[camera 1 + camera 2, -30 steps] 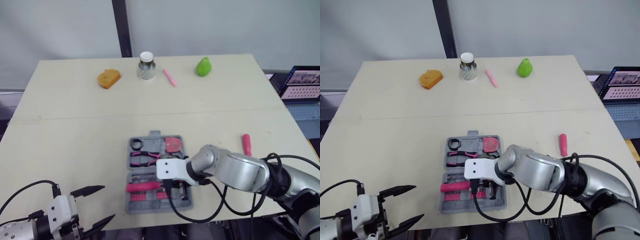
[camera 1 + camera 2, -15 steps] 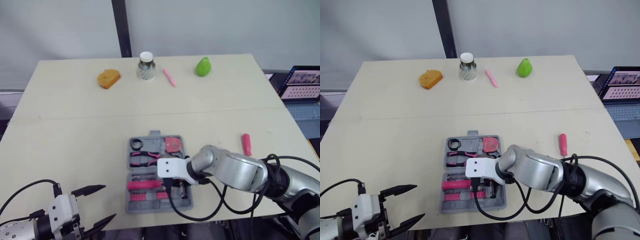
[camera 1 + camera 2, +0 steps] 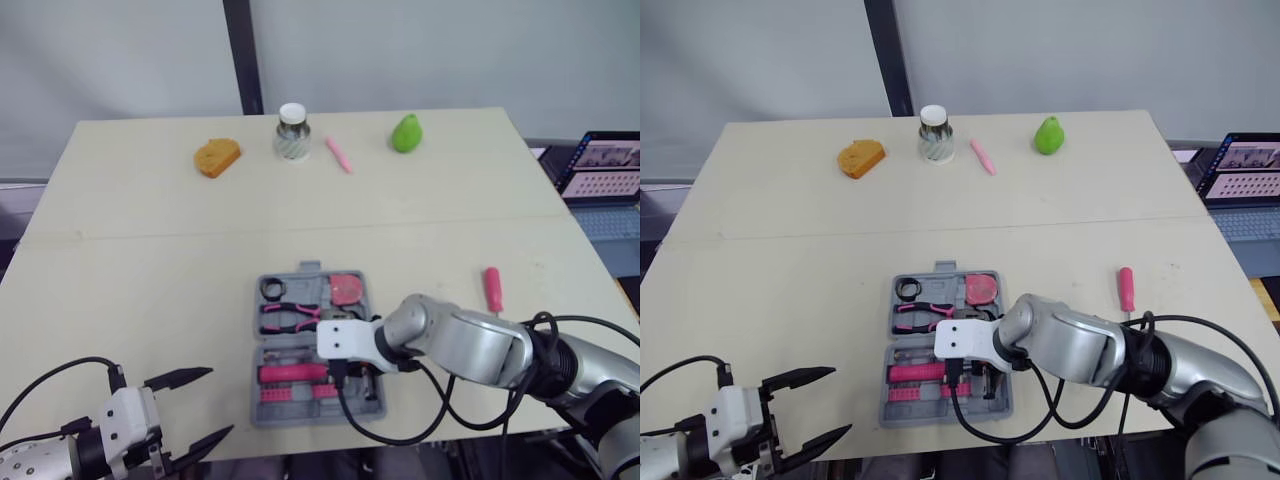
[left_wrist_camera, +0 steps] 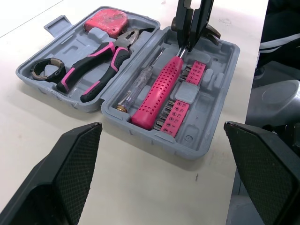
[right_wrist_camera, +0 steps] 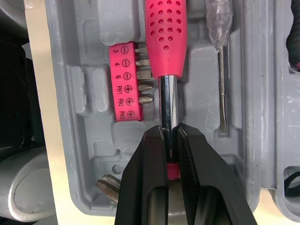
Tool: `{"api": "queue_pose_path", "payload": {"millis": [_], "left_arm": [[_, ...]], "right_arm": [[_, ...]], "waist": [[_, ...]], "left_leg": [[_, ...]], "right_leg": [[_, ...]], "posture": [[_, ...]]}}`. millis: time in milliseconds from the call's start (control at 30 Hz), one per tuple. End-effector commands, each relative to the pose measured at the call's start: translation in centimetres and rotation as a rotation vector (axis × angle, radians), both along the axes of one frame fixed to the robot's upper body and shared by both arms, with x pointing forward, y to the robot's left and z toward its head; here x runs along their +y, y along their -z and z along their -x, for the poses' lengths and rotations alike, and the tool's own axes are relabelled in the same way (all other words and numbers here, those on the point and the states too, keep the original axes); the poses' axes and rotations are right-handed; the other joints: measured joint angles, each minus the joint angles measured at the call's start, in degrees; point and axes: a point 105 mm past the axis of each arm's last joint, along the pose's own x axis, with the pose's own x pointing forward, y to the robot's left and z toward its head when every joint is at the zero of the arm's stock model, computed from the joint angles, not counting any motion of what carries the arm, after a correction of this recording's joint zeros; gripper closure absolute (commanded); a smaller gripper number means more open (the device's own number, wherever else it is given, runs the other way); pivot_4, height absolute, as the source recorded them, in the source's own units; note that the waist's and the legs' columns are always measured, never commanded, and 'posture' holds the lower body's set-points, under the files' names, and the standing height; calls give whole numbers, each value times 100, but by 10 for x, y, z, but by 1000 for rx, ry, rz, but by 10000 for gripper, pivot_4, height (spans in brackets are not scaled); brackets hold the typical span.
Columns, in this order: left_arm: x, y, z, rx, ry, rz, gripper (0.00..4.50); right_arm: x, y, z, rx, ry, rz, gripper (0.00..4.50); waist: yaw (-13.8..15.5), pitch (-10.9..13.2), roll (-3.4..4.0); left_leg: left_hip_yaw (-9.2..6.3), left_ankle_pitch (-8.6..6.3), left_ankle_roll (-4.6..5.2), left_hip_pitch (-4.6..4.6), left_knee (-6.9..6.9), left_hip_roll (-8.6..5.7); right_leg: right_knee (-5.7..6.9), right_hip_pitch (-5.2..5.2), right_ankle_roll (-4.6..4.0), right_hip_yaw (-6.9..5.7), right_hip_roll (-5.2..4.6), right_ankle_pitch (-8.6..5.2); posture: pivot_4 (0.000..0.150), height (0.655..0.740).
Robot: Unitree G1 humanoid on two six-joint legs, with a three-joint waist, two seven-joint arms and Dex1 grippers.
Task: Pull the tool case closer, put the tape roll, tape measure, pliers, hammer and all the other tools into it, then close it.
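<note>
Right wrist view: right gripper [image 5: 169,133] tight on hammer [image 5: 165,37], further right in tool case [image 5: 79,70] than before; left gripper [image 3: 215,403] spread, empty.

The grey plastic tool case [image 4: 206,136] has moulded hollows inside. The hammer [image 4: 161,91] has a bright pink handle with rows of little dots — its neck is shiny silver. The pliers [image 4: 101,65] have pink and black grips. The tape measure [image 4: 108,18] is red — the tape roll [image 4: 37,71] is black.

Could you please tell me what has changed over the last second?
The right gripper, shut on the hammer, has eased it slightly toward the robot's right inside the tool case. The left gripper stays open, and the pink-handled tool still lies on the table.
</note>
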Motion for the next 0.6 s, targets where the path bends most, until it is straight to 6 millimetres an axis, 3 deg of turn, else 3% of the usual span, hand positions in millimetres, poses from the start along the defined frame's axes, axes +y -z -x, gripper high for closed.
{"api": "queue_pose_path", "payload": {"millis": [33,167,267,467,500,600], "left_arm": [[-3,-3,-1,-15,9,0,0],[-3,-3,-1,-14,11,0,0],[-3,-3,-2,-15,11,0,0],[-6,-3,-2,-14,13,9,0],[-6,-3,-2,-14,13,11,0],[-9,-3,-3,-16,12,22,0]], "right_arm": [[1,-5,-4,-30,-4,-20,44715],[2,-5,-3,-26,-9,-25,44715],[4,-7,-1,-18,-11,-35,33244],[2,-30,5,16,-17,-98,3102],[3,-35,7,19,-23,-122,783],[17,-55,10,2,-47,-332,783]], "waist": [[0,0,0],[0,0,0],[0,0,0],[5,0,0],[5,0,0],[13,-4,-7]], "left_leg": [[0,0,0,0,0,0],[0,0,0,0,0,0],[0,0,0,0,0,0],[0,0,0,0,0,0],[0,0,0,0,0,0],[0,-2,1,0,-2,1]], "right_leg": [[0,0,0,0,0,0],[0,0,0,0,0,0],[0,0,0,0,0,0],[0,0,0,0,0,0],[0,0,0,0,0,0],[-2,2,0,-3,1,0]], "posture": [[1500,7400],[1500,7400],[1500,7400],[1500,7400],[1500,7400],[1500,7400]]}}
